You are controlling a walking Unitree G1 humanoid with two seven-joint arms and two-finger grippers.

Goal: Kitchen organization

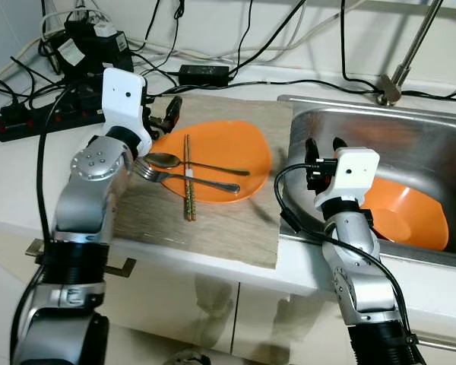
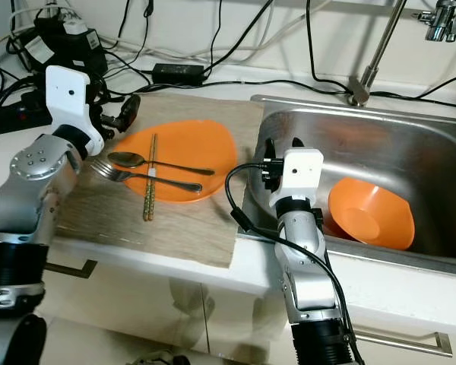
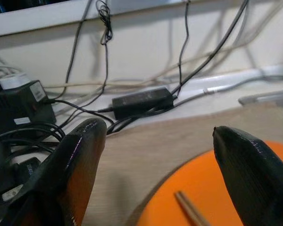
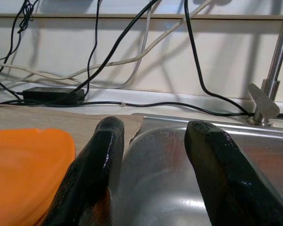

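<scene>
Orange plate (image 1: 220, 156), orange bowl (image 1: 406, 213), steel sink (image 1: 410, 144).

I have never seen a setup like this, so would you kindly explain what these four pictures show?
This is a humanoid robot with two silver arms. Two pictures come from its head camera, looking down at a kitchen counter; two come from its wrists, looking along black fingers. On a mat lies an orange plate carrying a spoon, a fork and chopsticks. An orange bowl sits in the steel sink. The left gripper hovers open at the plate's far edge; the right gripper is open over the sink's rim. Neither holds anything.
</scene>
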